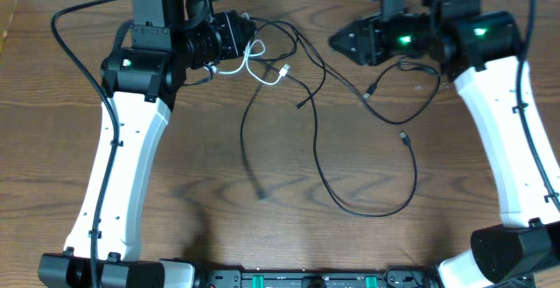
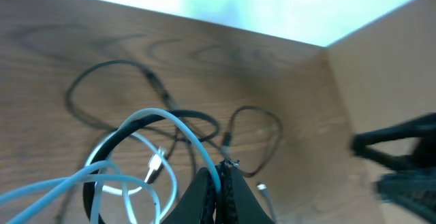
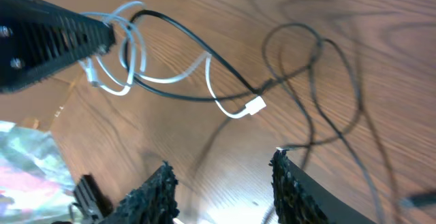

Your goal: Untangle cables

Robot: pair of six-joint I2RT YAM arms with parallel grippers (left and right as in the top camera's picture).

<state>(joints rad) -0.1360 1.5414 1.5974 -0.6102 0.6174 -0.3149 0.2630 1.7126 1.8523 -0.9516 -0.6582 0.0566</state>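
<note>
While the left gripper (image 2: 219,174) clenched the white cable (image 3: 253,105) near the desk's (image 1: 227,235) far edge, the right gripper (image 3: 221,166) hung spread, grasping nothing, beside the black cables (image 3: 231,71).

the counter (image 1: 219,174) is dark brown wood grain with a faint satin sheen. the white cable (image 3: 211,81) has a smooth, slightly glossy plastic sheath, and a plug tip (image 2: 155,166) among its loops looks like bright metal. the black cables (image 3: 177,33) are thin, matt and rubbery. the right fingers (image 3: 289,183) are black with a rough, ridged face. toward nine o'clock in the overhead view, the left arm shell (image 1: 122,165) is smooth white plastic, and the housing (image 1: 144,69) above it is matt black.
</note>
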